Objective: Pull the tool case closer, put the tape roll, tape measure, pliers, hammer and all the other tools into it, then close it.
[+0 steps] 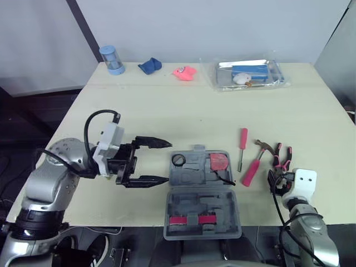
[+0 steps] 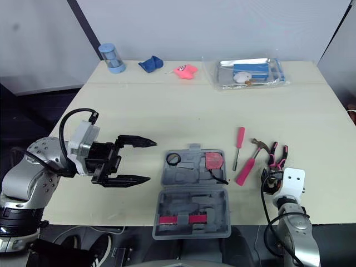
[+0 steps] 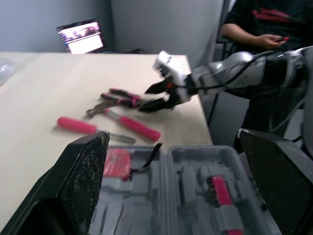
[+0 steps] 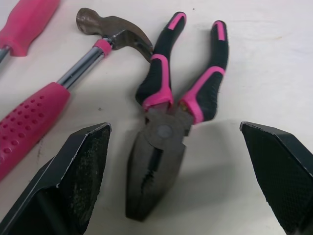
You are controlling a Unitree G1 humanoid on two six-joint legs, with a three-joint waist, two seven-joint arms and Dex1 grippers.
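Tool case [image 1: 222, 211]: lying open at the near edge of the tabletop [image 1: 167, 111], centre, so I am judging the pull as done.
Stowed: tape roll [image 1: 178, 161] and tape measure [image 1: 218, 162] are sitting in the far half.
Right gripper [image 4: 174, 124]: fingers spread, straddling the pliers [image 4: 164, 131] at near right; I am lining up a pick.
Left gripper [image 1: 168, 162]: fingers spread, hovering just left of the case, holding nothing, probably to steady it.
Outstanding: hammer [image 1: 253, 169] and screwdriver [image 1: 242, 142] are lying between case and pliers.
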